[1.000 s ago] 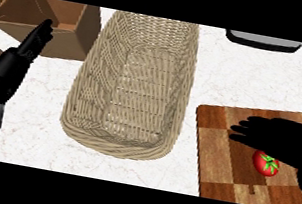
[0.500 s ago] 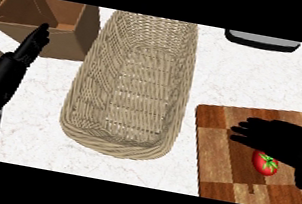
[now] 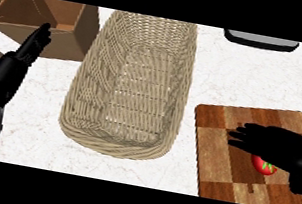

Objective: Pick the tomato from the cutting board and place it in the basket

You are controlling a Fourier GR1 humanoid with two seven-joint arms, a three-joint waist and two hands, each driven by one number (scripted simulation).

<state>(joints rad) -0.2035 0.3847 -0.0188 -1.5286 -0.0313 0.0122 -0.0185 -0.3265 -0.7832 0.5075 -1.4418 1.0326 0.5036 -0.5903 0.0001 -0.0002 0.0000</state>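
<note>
Fingers straight, our left hand [image 3: 7, 76] rests left of the basket [image 3: 130, 85]. Right of the basket, on the board [image 3: 226, 137], our right hand [image 3: 280, 150] hovers over the tomato [image 3: 264, 165]; its axis we cannot tell.

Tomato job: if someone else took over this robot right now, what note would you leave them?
Right robot hand: over the tomato on the cutting board, fingers straight, not round it; not lifted.
Left robot hand: open, resting at the left edge, fingers up.
Basket: middle of the counter, left of the board, nothing in it.
Done: reach to the tomato.
Left: lift it, carry it left, set it in the basket.
</note>
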